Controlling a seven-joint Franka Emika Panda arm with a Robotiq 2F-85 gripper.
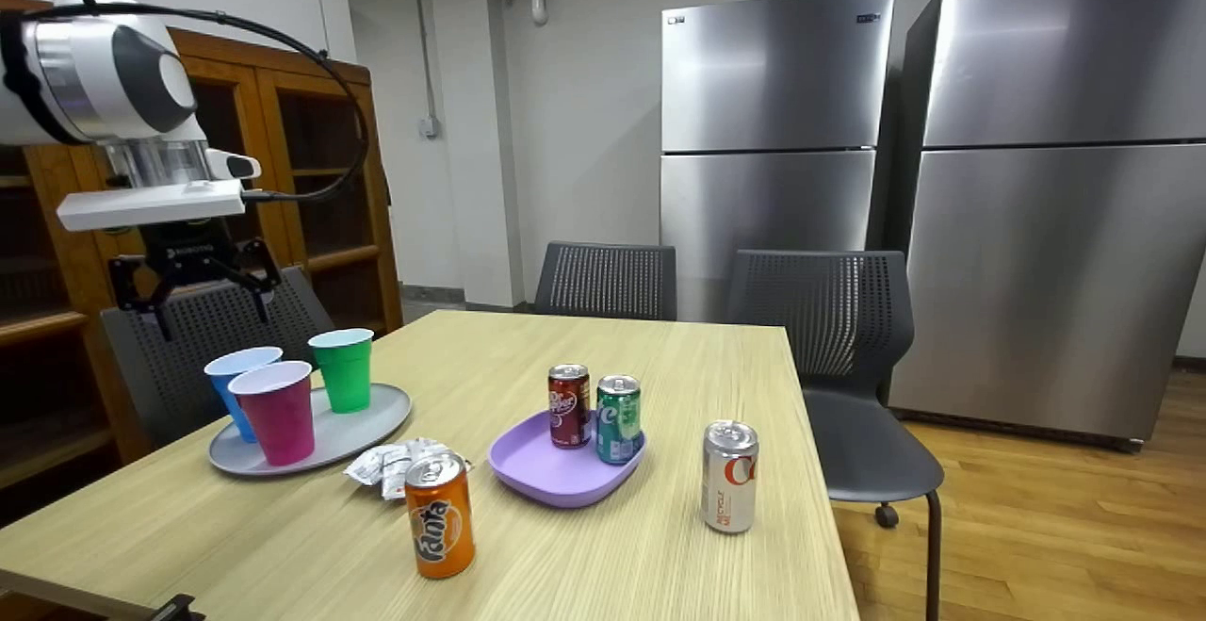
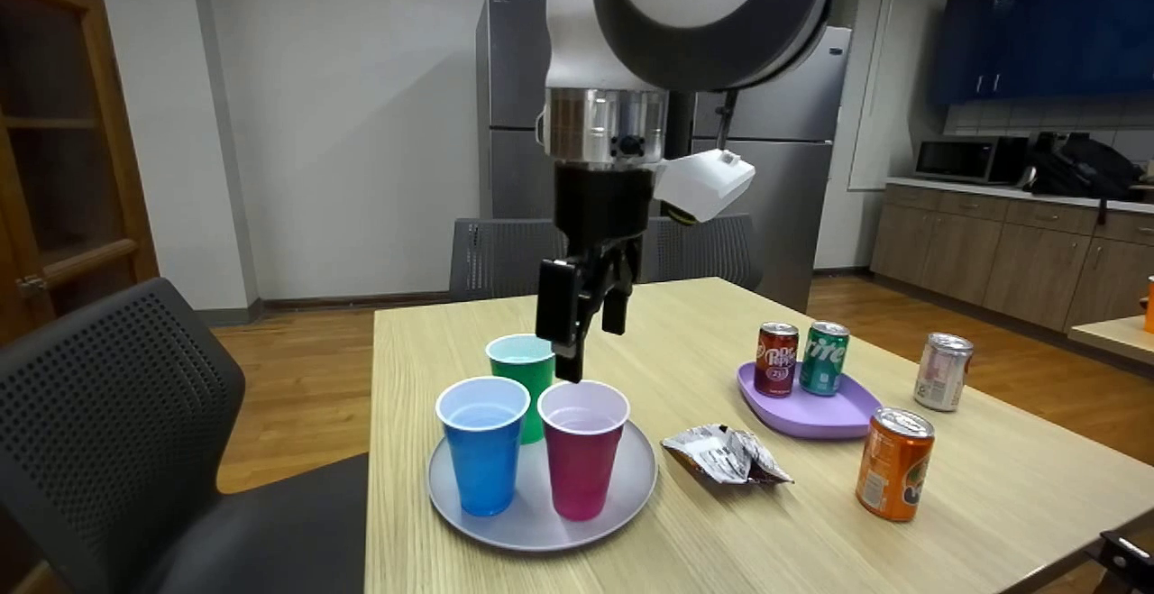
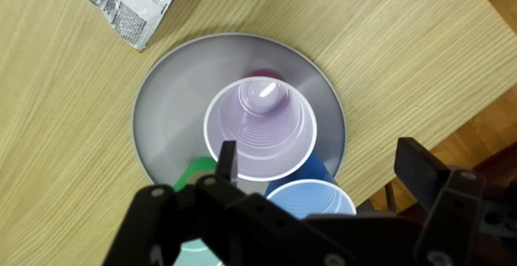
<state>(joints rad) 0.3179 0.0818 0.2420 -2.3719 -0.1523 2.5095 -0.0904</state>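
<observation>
Table [image 1: 490, 348]: pale wood grain.

Plate [image 3: 173, 108]: grey, round; on the table, close to the edge where a chair [image 2: 108, 432] stands. Carries three cups, upright.

Blue cup [image 2: 484, 459]: on the plate, toward that same table edge; pale blue inside.

Magenta cup [image 2: 584, 459]: beside the blue, farther from that edge; white rim, lilac inside.

Green cup [image 1: 345, 378]: on the plate, its base apart from the magenta one's. Whether any rims touch, cannot be told.

Gripper [image 1: 213, 321]: black, pointing down near the cups, above rim level in an exterior view. Fingers [image 3: 418, 171] wide apart.

Tray [image 1: 556, 478]: purple, shallow, rounded corners; on the table.

Dr Pepper can [image 1: 569, 406]: upright on the tray, by its rim.

Sprite can [image 1: 618, 421]: upright on the tray, beside the Dr Pepper can.

Packet [image 2: 726, 454]: silver foil, printed; between plate and tray, just beside the plate's rim.

Orange can [image 1: 440, 517]: marked Fanta; upright on the table, near packet and tray, apart from both.

Silver can [image 1: 729, 478]: red lettering; upright, near the table edge opposite the plate's.

Fridges [image 1: 768, 216]: two, steel-fronted, beyond the table.
</observation>
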